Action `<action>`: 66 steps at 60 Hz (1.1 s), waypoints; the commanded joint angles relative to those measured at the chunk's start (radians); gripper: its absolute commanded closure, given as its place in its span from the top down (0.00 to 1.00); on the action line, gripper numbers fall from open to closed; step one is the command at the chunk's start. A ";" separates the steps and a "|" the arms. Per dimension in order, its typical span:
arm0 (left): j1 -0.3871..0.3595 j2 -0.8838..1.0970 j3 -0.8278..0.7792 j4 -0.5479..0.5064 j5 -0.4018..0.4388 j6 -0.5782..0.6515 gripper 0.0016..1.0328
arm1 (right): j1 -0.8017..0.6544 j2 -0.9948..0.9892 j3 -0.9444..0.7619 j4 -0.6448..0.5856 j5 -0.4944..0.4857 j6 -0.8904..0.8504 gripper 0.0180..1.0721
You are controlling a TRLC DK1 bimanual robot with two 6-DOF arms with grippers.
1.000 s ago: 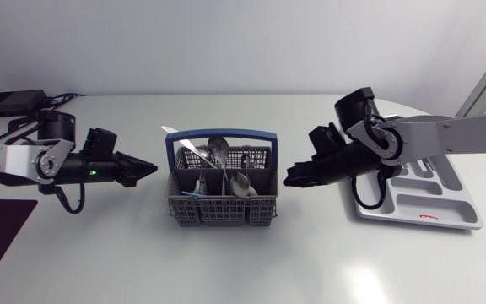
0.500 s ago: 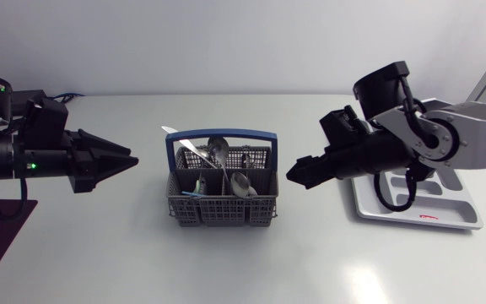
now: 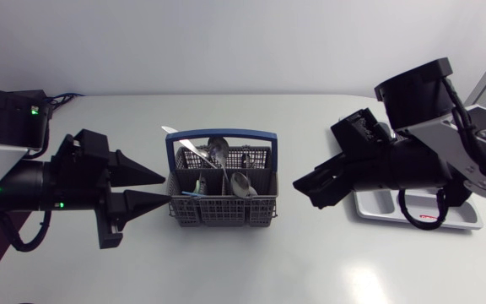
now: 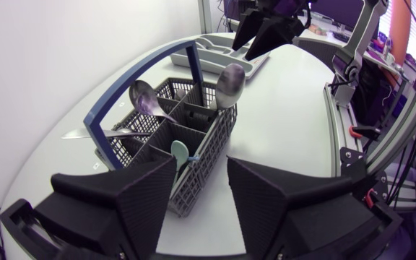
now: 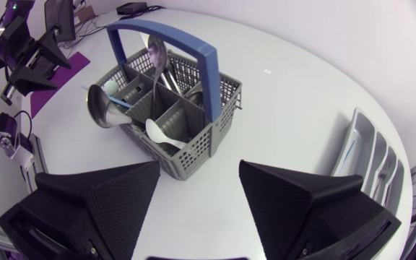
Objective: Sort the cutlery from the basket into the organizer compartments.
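My left fingers (image 3: pixel 146 181) stand spread at centre-left, just beside the basket (image 3: pixel 223 214); my right fingers (image 3: pixel 310 187) gape at centre-right. The organizer's (image 3: pixel 467 218) red label (image 3: pixel 429 217) is unreadable.

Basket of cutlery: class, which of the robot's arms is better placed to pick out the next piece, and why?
Probably the left: the left gripper is open with its fingertips right at the basket wall; the right gripper, also open, hangs a little off the other side.

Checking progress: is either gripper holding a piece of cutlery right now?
No, the left gripper and the right gripper are both open and empty, on either side of the basket.
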 commanded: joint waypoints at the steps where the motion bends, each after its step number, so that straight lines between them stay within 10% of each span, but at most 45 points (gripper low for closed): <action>1: -0.033 0.006 -0.042 0.038 -0.027 0.034 0.48 | 0.048 -0.022 -0.038 -0.009 0.037 -0.019 0.80; 39: -0.116 0.139 -0.088 0.244 -0.128 0.026 0.47 | 0.157 0.020 -0.055 0.048 0.130 -0.020 0.80; 66: -0.133 0.173 -0.081 0.279 -0.128 0.020 0.28 | 0.169 0.032 -0.069 0.062 0.146 -0.019 0.80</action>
